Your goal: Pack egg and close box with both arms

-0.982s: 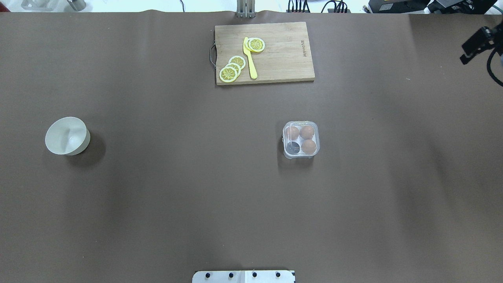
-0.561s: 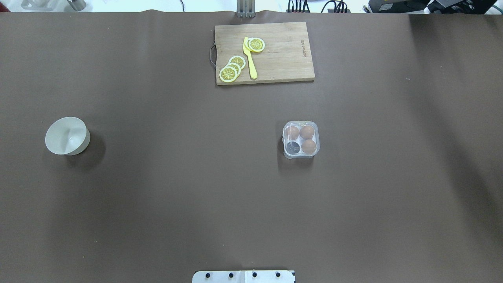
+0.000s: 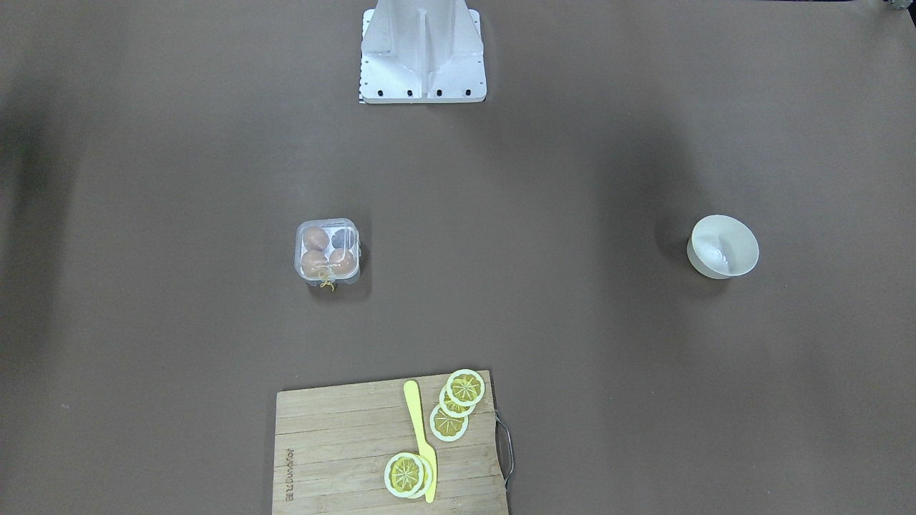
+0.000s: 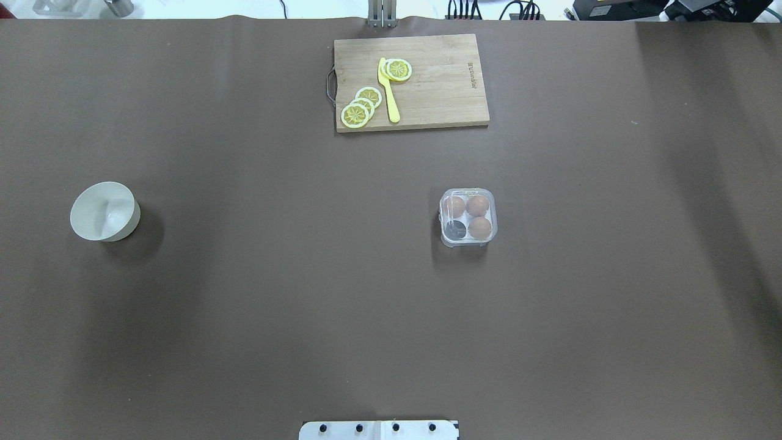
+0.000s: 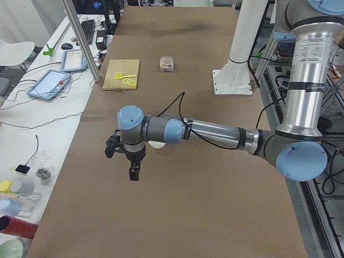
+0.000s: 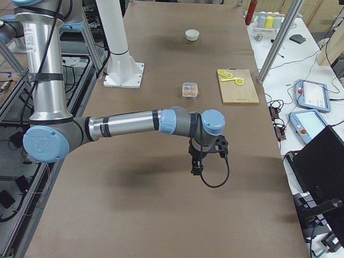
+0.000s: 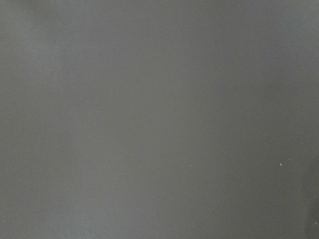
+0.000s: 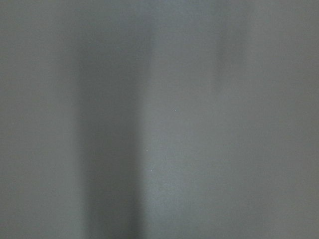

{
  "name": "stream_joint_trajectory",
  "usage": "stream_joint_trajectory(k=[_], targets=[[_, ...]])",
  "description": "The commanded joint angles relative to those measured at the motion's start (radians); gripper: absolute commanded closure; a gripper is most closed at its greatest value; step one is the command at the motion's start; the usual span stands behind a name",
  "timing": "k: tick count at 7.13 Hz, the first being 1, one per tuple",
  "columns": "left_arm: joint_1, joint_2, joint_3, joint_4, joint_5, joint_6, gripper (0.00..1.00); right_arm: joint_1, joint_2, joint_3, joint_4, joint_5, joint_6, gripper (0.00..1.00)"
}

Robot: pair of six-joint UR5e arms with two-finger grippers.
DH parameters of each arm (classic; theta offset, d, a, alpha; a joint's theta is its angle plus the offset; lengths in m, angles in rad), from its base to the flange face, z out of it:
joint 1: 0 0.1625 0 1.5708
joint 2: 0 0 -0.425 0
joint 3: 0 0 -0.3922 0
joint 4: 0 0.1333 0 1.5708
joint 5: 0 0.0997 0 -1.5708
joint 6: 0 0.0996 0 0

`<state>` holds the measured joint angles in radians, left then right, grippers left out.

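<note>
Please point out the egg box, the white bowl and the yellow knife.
egg box (image 4: 468,217): overhead view, centre of its top.
white bowl (image 4: 93,214): overhead view, inner wall.
yellow knife (image 4: 387,89): overhead view, mid-length.

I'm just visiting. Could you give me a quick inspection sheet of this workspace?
Surface: brown-covered table, flat.
Job's things: box, lid apparently shut, three eggs inside, fourth cell dark.
Clutter: white bowl; cutting board with lemon slices and yellow knife.
Grippers: left gripper and right gripper hang over bare table, far from the box; jaws cannot be judged.
Cables: black cable loops below right gripper.
Surroundings: side benches holding tablets.
</note>
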<state>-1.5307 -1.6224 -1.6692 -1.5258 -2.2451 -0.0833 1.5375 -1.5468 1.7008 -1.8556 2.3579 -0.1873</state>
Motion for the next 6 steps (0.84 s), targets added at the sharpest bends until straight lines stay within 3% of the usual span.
stream_joint_trajectory(k=[1,6], targets=[[0.000,0.039,0.009,-0.001,-0.005,-0.001,0.02,0.025,-0.033,-0.007,0.016,0.017,0.000,0.00],[-0.009,0.056,0.002,-0.001,-0.007,-0.001,0.02,0.029,0.025,-0.047,0.016,0.030,0.020,0.00]])
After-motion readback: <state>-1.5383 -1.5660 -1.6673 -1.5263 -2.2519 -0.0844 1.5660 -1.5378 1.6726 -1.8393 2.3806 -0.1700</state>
